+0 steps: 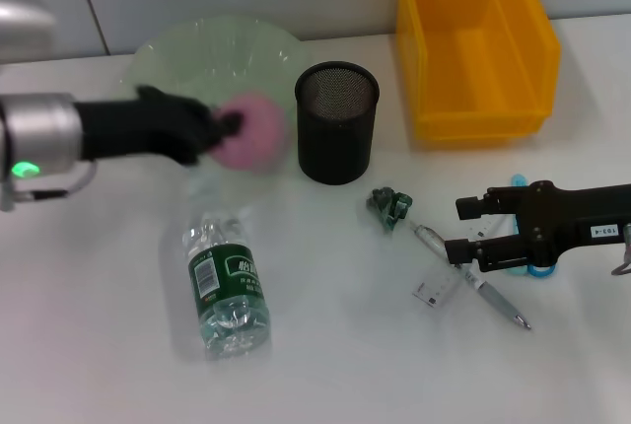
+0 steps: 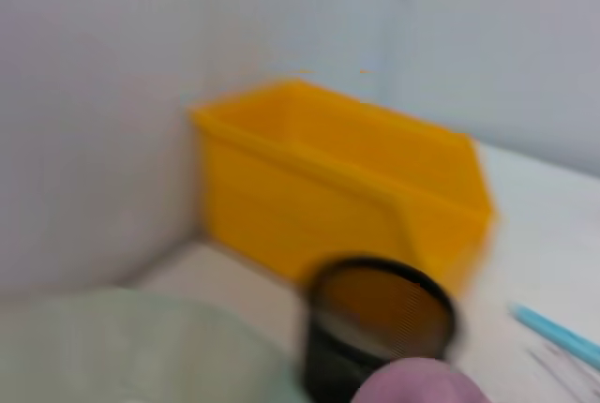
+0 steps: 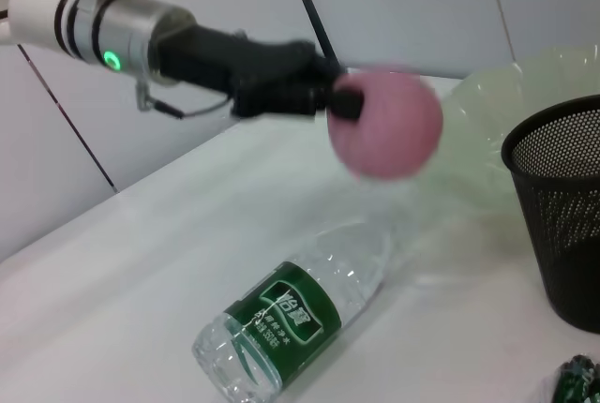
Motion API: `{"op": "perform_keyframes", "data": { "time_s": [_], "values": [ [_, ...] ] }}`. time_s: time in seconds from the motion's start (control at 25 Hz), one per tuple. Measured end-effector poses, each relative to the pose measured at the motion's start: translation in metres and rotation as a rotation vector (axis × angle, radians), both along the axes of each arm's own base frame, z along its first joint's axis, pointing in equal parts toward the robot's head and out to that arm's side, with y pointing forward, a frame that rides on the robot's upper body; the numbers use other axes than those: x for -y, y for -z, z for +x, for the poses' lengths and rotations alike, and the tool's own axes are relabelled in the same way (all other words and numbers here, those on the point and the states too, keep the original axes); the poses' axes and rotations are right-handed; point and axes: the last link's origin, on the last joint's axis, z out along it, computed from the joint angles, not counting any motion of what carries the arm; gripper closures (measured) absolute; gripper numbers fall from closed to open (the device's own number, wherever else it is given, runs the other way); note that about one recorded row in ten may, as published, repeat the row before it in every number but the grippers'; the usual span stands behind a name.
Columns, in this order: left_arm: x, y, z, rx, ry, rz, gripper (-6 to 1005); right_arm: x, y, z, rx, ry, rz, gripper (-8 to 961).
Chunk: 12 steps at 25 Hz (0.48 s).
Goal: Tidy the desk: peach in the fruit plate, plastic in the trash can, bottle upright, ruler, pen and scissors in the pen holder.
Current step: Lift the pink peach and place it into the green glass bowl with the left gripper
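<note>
Left end effector (image 1: 222,130), clamped on the peach (image 1: 250,132) at the fruit plate (image 1: 177,49) rim, should carry it further over the bowl centre, lower, then release w/o rolling; right end effector (image 1: 473,229) parked, jaws apart.

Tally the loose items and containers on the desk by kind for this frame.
Containers: 3 (fruit plate, pen holder, yellow bin)
Fruit: 1 (peach, in the left gripper)
Bottles: 1 (bottle)
Plastic scraps: 1 (plastic)
Pens: 1 (pen)
Scissors: 1 (scissors, under the right gripper)
Total: at least 8
</note>
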Motion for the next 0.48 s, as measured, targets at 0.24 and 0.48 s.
{"op": "perform_keyframes", "data": {
  "time_s": [0.24,0.48],
  "values": [
    [-0.012,-0.025,-0.015,0.093,-0.026,0.201,880,0.0,0.001,0.0,-0.003,0.0,-0.001,138],
    [-0.025,-0.017,-0.036,0.087,-0.03,0.374,902,0.001,0.004,-0.002,-0.009,0.0,-0.004,139]
  ]
}}
